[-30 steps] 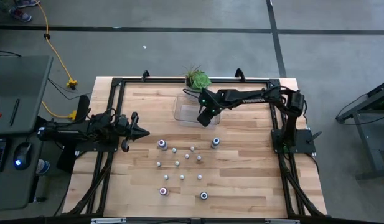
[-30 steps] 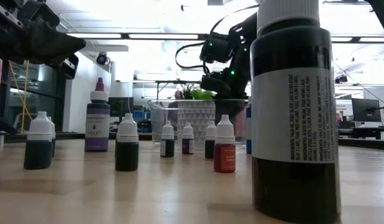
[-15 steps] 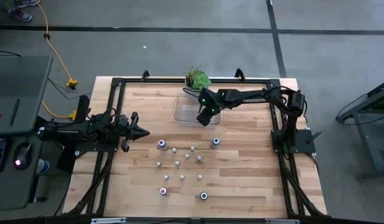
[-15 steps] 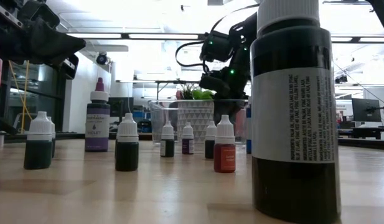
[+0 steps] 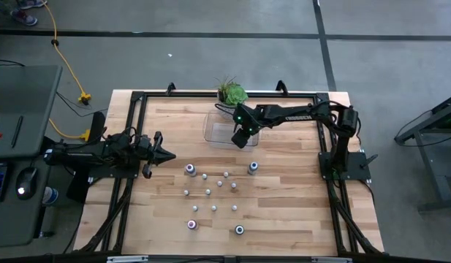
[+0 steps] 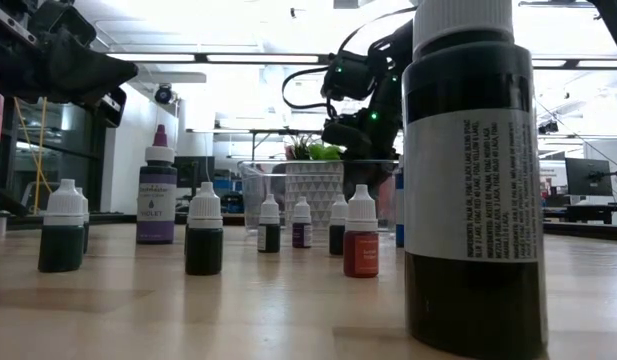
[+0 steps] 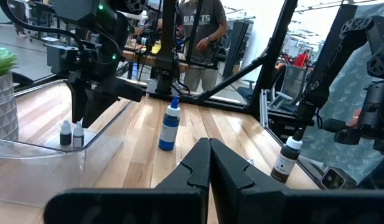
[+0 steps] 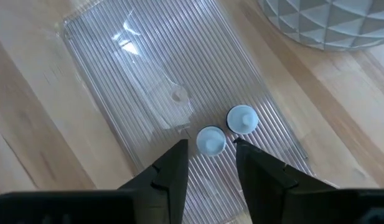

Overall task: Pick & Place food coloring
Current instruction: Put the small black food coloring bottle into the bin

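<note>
Two small bottles (image 8: 226,129) stand in the clear tray (image 8: 148,68); the right gripper (image 8: 209,163) hangs over one, jaws parted and holding nothing, while about a dozen bottles (image 5: 214,191) remain on the table (image 5: 283,212); the left gripper (image 5: 161,154), jaws together, waits

I'm holding the right gripper (image 8: 209,158) pointing straight down, fingers (image 8: 173,165) parted — the left gripper (image 7: 209,163) is waiting, fingertips pressed together.

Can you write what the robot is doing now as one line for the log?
right gripper: over clear tray, fingers open around bottle | second bottle beside it | left gripper: waiting, shut
</note>
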`<state>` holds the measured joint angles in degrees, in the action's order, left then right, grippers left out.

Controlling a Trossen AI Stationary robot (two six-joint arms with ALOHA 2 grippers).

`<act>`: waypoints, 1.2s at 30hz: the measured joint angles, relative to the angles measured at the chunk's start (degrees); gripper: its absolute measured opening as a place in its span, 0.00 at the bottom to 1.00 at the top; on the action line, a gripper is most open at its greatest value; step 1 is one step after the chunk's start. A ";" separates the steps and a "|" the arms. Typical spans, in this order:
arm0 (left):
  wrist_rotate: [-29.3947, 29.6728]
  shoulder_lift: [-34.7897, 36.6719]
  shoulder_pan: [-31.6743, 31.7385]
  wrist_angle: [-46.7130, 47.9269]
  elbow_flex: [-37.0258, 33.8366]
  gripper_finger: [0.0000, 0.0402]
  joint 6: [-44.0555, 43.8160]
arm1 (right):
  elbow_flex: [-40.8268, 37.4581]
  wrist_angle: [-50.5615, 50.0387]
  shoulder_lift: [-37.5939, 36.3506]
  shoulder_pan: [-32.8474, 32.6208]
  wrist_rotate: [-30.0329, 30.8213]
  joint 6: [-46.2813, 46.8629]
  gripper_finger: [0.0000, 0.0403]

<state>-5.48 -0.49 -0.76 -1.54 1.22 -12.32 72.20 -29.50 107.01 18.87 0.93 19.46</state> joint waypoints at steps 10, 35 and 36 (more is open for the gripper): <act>-0.02 0.00 -0.01 0.02 0.00 0.00 0.00 | 0.04 -1.65 -4.21 -0.01 2.01 -1.68 0.33; -0.03 0.00 -0.01 0.01 0.01 0.00 0.00 | 0.11 -6.34 -17.45 -18.35 -10.51 -25.69 0.33; -0.02 0.00 0.00 0.02 0.01 0.00 0.00 | 0.11 -6.35 -17.45 -19.49 -11.05 -26.46 0.33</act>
<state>-5.50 -0.49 -0.76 -1.52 1.23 -12.32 72.31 -35.84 89.56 -0.62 -10.12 -7.00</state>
